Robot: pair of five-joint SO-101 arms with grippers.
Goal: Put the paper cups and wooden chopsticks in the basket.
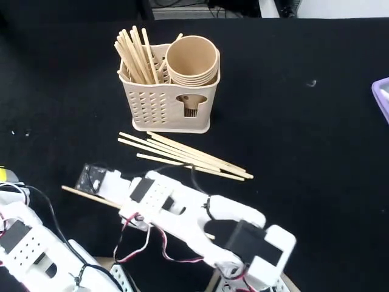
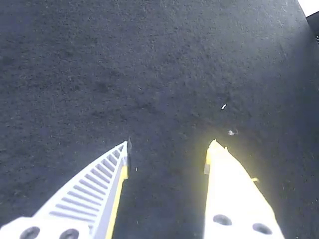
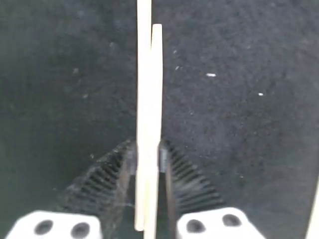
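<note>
Right gripper [image 3: 148, 145] clenched two pale wooden chopsticks [image 3: 149, 89] near the front edge of the tabletop [image 1: 304, 152]; tilting them upright over the beige slotted plastic basket [image 1: 158, 106] seemed wise. Left gripper [image 2: 170, 144] gaped.

Black cloth [image 1: 316, 152] over table; purple object [image 1: 382, 97] at right edge; cables [image 1: 182, 5] behind.

No text, label, number or sign can be read anywhere in view.
</note>
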